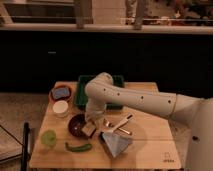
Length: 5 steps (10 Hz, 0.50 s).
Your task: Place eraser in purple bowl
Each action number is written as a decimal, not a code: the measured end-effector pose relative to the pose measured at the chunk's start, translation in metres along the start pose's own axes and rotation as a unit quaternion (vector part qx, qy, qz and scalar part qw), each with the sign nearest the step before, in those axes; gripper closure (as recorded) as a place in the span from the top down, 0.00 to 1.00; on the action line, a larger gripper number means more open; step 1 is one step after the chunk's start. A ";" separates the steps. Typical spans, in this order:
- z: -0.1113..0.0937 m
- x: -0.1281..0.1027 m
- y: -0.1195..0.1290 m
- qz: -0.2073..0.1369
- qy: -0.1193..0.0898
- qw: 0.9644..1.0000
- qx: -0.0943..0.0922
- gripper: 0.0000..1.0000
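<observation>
The purple bowl (76, 125) sits left of the middle of the wooden table (150, 150). My gripper (90, 126) hangs from the white arm (130, 99) and reaches down at the bowl's right rim. It is shut on the eraser (89, 131), a small tan-brown block. The eraser is held just over the bowl's right edge, between the bowl and the grey-blue folded cloth (116, 144).
A green tray (116, 80) lies behind the arm. An orange-rimmed dish (52, 94) holding a blue block (61, 92) and a white cup (61, 108) stand at the back left. A light green cup (48, 138) and a green pepper (78, 147) are in front. Utensils (121, 126) lie to the right.
</observation>
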 end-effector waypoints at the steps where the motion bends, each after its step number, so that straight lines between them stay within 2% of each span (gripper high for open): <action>1: 0.000 -0.001 -0.003 -0.005 0.000 1.000 -0.002 0.00; 5: 0.002 -0.007 -0.015 -0.024 -0.001 1.000 -0.007 0.00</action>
